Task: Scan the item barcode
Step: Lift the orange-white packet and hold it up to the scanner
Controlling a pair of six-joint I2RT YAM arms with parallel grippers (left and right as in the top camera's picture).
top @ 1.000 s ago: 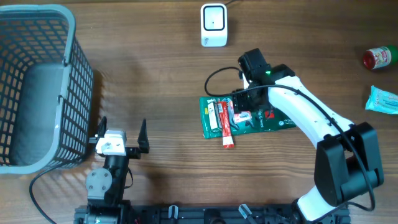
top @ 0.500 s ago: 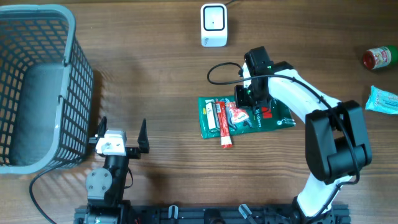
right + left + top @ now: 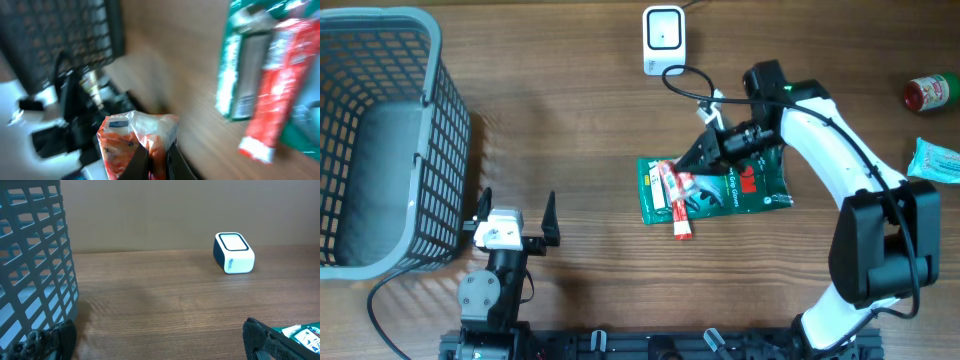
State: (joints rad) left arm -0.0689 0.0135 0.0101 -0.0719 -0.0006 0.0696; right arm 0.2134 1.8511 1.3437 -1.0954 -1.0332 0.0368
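Right pincer [image 3: 157, 162] pinches an orange packet [image 3: 131, 137]; left pincer [image 3: 516, 212] spread wide.

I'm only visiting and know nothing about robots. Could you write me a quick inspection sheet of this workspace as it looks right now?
Surface: wooden table, no spills seen.
Job's things: white scanner at the far edge; small red-and-white packet held by the right hand.
Clutter: green package with a red tube lying partly on it; grey basket on the left; red jar and teal packet on the right.
Hands: left hand open and empty; right hand shut on the packet.
Cables: black cable loops near the scanner.
Surroundings: plain grey wall behind the table.
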